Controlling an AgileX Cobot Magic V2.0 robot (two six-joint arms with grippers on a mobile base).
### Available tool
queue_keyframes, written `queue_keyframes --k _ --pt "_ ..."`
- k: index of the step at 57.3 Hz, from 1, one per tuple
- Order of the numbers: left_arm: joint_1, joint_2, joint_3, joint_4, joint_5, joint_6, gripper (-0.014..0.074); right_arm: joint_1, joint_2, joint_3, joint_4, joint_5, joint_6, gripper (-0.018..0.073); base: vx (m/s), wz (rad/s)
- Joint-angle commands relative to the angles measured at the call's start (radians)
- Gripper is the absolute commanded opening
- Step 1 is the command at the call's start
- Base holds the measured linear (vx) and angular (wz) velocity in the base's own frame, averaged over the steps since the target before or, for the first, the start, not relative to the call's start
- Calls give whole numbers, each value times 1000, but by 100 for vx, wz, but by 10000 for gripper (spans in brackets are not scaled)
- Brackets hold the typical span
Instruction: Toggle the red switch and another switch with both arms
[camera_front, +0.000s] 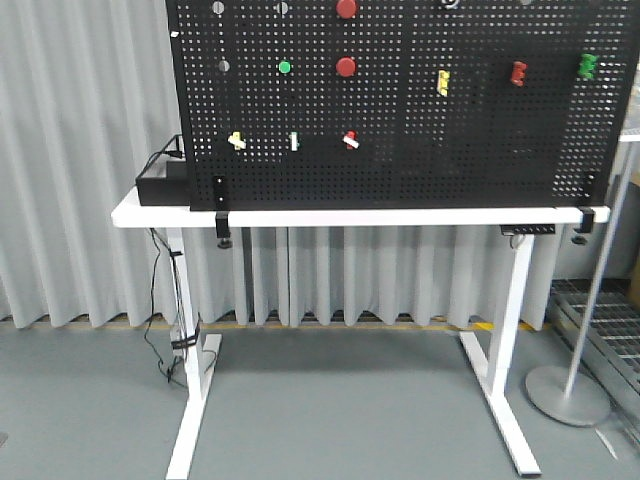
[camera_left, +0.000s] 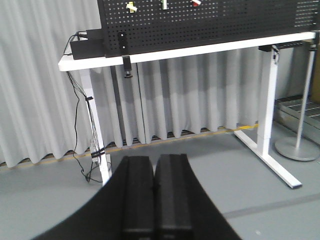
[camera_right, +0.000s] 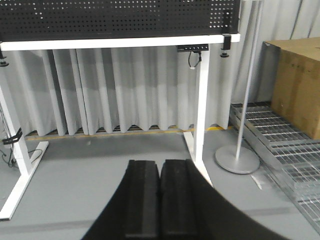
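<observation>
Black left gripper (camera_left: 155, 162): two flat-faced fingers pressed together along a thin seam with nothing between them; held low over the grey floor, pointing toward the table (camera_front: 400, 216).
Right gripper (camera_right: 160, 165): same black pair of fingers, closed face to face and empty; also low and level, aimed at the table's right leg.
Red switch (camera_front: 351, 139): small toggle in the lower row of the pegboard (camera_front: 450, 150), rightmost of three, with its white lever tip tilted down and to the right.
Another switch (camera_front: 237, 141): pale yellow toggle at the left end of the same row, its whitish lever tilted.
Switches relative to the left gripper: both lie at the top edge of the left wrist view, high above and well apart from the fingertips; the pale one is up and to the left, the red one up and to the right.
Switches relative to the right gripper: cannot be told; that wrist view takes in only the board's lower strip.
Green toggle (camera_front: 294, 141): upright, between the two task switches.
Pegboard material: matt black sheet with a regular grid of small holes, clamped upright on the table edge.
Table material: smooth white top on white metal legs.
Backdrop: pleated grey curtain (camera_front: 80, 150).
Round push buttons (camera_front: 346, 67): large red discs, above the toggle row.
</observation>
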Motion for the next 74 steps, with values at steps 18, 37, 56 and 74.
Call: queue_keyframes --k 18,37,56,74 --pt "-3 -9 20 -6 -79 -9 3 -8 -10 6 0 -84 -3 -1 40 3" --pt "-3 -9 20 -6 -79 -9 3 -8 -10 6 0 -84 -3 -1 45 1" --pt "-3 -9 20 -6 -79 -9 3 -8 -10 6 0 -87 -3 -1 46 -2" --pt "-3 -9 20 -6 -79 -9 3 -8 -10 6 0 -87 -3 -1 40 1"
